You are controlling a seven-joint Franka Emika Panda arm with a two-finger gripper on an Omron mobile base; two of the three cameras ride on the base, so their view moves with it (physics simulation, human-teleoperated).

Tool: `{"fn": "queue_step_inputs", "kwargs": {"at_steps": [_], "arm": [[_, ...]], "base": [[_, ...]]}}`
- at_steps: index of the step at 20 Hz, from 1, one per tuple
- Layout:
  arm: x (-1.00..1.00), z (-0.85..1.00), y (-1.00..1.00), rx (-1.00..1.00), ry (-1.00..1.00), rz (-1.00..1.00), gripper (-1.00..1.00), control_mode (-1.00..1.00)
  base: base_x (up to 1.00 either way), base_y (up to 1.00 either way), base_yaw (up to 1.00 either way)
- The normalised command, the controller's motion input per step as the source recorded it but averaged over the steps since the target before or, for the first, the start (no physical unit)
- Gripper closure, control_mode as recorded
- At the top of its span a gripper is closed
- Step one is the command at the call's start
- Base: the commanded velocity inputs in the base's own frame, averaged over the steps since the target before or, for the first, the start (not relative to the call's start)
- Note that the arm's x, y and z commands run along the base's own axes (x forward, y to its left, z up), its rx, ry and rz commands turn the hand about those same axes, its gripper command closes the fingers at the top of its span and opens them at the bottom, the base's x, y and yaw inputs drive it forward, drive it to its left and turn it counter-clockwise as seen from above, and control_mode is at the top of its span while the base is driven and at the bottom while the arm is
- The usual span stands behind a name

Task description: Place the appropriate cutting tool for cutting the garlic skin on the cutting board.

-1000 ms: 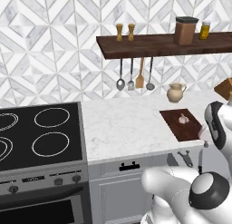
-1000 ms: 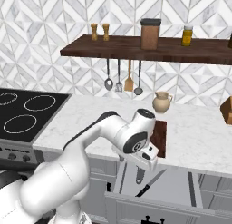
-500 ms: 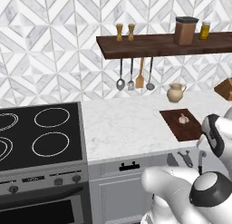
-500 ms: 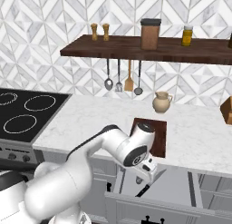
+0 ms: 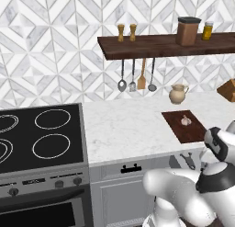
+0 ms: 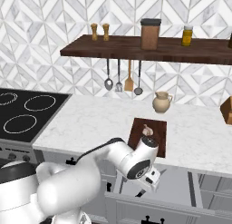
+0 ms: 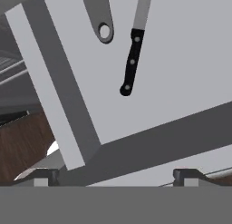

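While pincer [image 7: 116, 175] gapes, black-handled knife [image 7: 131, 62] ahead, in drawer [image 7: 181, 60]

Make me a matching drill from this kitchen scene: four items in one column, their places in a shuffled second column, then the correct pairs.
Items:
1. garlic
2. black-handled knife
3. beige jug
4. salt and pepper shakers

Places:
A. on the wall shelf
B. on the cutting board
C. in the open drawer
D. on the counter under the shelf

Pairs: 1-B, 2-C, 3-D, 4-A
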Motion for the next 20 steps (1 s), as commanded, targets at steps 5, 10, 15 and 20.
{"fn": "queue_step_inputs", "kwargs": {"at_steps": [5, 10, 15, 20], "arm": [[0.18, -0.35, -0.15, 0.01, 0.09, 0.01, -1.0, -1.0], [0.2, -0.38, -0.1, 0.0, 0.1, 0.04, -1.0, -1.0], [0.04, -0.42, -0.02, 0.0, 0.09, 0.06, -1.0, -1.0], [-0.13, -0.32, -0.06, 0.0, 0.11, 0.06, -1.0, -1.0]], "base": [[0.0, 0.0, 0.0], [0.0, 0.0, 0.0], [0.0, 0.0, 0.0], [0.0, 0.0, 0.0]]}}
